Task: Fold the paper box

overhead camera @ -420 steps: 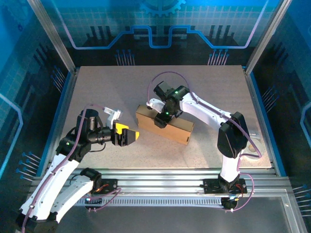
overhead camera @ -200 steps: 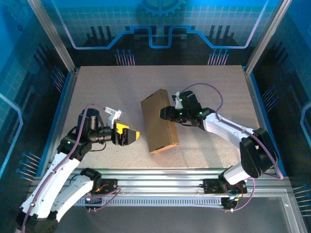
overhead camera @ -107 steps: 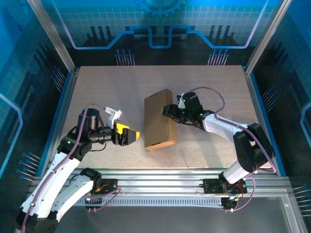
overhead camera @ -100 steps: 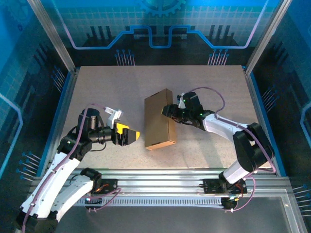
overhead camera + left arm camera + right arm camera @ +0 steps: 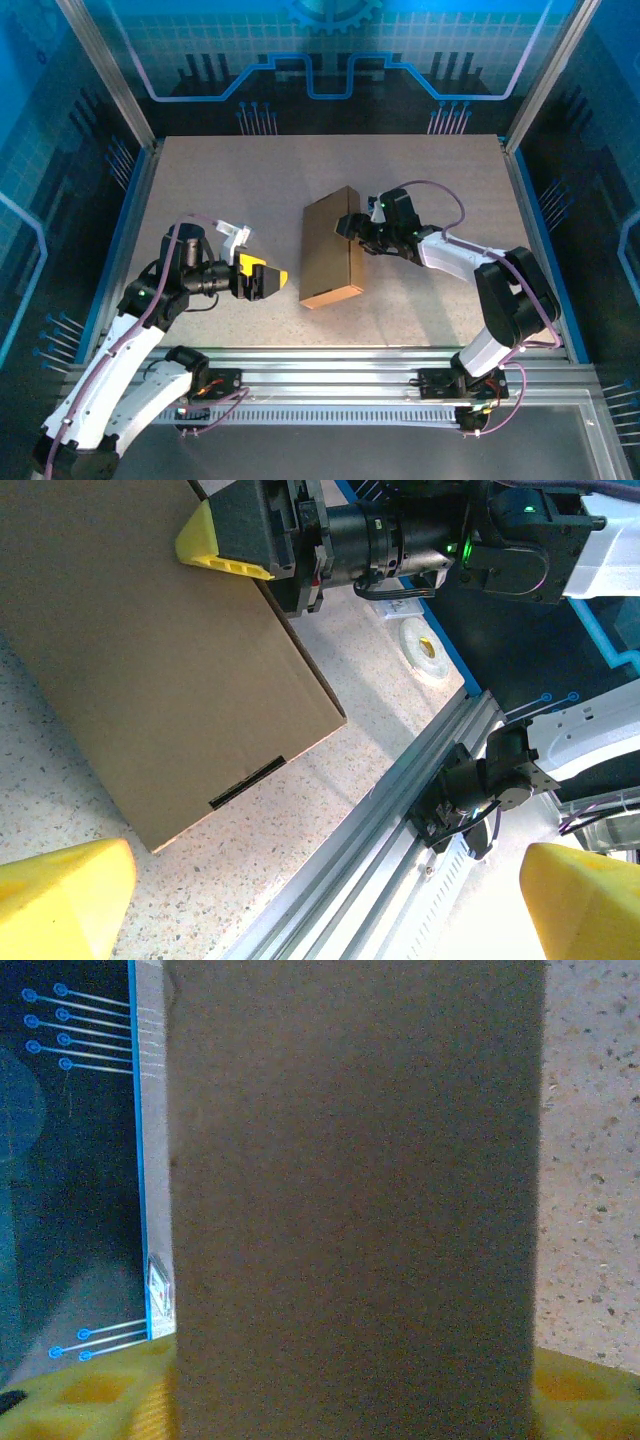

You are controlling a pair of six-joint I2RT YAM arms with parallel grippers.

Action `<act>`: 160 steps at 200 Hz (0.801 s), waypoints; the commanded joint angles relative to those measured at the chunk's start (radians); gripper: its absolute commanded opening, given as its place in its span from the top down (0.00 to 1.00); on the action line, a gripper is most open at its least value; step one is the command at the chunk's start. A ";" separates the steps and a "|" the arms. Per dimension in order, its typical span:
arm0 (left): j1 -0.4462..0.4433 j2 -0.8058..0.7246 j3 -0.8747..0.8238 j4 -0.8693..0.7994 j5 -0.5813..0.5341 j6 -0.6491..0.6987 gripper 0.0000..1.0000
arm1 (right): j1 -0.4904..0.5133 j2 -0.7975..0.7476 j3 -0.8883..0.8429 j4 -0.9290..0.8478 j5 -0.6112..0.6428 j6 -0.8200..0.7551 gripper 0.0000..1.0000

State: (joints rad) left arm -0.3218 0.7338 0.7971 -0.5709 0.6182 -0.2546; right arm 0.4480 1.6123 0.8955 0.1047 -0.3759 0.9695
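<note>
Top external: paper box (image 5: 328,252) at right gripper (image 5: 352,228)

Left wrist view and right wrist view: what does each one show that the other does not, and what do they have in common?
Left wrist view: a dark slot in the paper box, a white tape roll, the aluminium rail, one yellow right finger at the box's edge, the left fingers wide apart. Right wrist view: the table's blue border, a dark wall with blue pins, the right fingers flanking the box. Both: the brown box on the speckled table.
</note>
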 commanded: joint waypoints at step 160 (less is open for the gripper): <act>0.004 -0.001 -0.005 -0.001 0.004 0.018 0.01 | -0.058 0.001 -0.024 -0.147 0.058 -0.132 0.06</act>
State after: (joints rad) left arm -0.3218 0.7341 0.7971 -0.5713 0.6178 -0.2546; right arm 0.4103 1.6123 0.8642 0.0010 -0.3367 0.8806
